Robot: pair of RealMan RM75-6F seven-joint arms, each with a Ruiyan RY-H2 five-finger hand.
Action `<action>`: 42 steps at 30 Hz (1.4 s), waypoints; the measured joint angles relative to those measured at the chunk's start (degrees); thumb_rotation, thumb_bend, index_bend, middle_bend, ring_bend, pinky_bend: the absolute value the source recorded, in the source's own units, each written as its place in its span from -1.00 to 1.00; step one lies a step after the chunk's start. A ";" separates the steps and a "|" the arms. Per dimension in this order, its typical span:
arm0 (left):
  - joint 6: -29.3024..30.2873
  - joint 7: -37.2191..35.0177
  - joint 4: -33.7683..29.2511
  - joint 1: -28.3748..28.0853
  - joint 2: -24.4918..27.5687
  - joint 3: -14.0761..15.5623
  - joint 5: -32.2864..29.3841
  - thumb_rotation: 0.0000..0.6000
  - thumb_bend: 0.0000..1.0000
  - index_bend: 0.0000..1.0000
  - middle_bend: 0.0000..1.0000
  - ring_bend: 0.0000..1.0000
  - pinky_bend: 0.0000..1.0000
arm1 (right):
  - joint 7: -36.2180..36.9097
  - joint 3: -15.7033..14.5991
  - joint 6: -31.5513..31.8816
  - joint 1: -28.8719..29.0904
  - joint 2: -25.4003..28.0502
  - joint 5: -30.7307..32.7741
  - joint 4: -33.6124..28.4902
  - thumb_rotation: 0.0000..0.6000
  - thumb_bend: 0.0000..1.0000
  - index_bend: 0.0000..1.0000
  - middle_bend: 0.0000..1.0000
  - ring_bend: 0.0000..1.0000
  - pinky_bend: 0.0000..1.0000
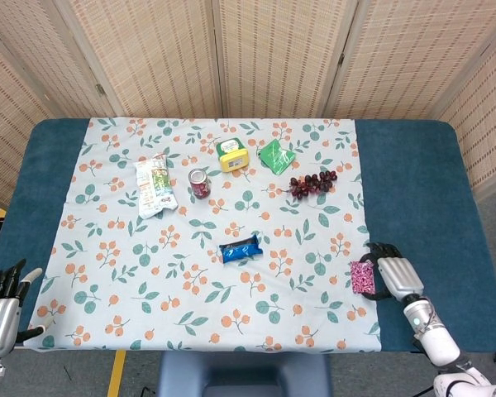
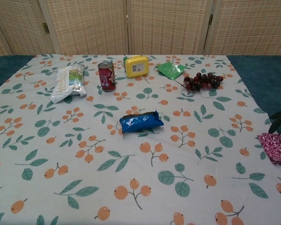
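Right hand point(image 1: 394, 276) low, fingers curled — left hand point(image 1: 2, 308) raised, fingers spread.

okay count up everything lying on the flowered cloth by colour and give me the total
Red or purple: 3, the can, the grapes, the pink packet
Green: 1, the pouch
Yellow: 1, the box
Blue: 1, the wrapper
White: 1, the snack bag
Total: 7

The tablecloth point(image 1: 149, 273) is pale with orange berries and green leaves over a dark blue table point(image 1: 413, 182). A magenta-and-white patterned packet point(image 1: 363, 276), a blue wrapper point(image 1: 239, 249), a red can point(image 1: 199, 183), a yellow box point(image 1: 233, 154), a green pouch point(image 1: 275, 155) and dark purple grapes point(image 1: 312, 183) lie on it.
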 measured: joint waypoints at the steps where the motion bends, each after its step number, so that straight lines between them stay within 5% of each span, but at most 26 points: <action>1: 0.01 -0.01 -0.01 0.00 0.01 -0.01 -0.01 1.00 -0.56 -0.61 -0.92 -0.84 -1.00 | 0.04 0.04 0.00 0.01 -0.01 -0.04 -0.01 0.81 -0.62 -0.41 -0.78 -1.00 -1.00; 32: -0.24 -0.42 0.52 -0.10 -0.29 -0.01 -0.11 1.00 -0.56 -0.62 -0.92 -0.84 -1.00 | -0.70 0.26 -0.73 0.07 -0.12 -0.07 -0.03 0.81 -0.62 -0.64 -0.79 -1.00 -1.00; 42: -0.11 -0.47 0.38 -0.55 -0.37 -0.56 0.02 1.00 -0.56 -0.62 -0.92 -0.84 -1.00 | -0.57 1.22 8.64 -2.15 2.52 -3.93 -4.10 0.96 -0.61 -0.64 -0.76 -1.00 -1.00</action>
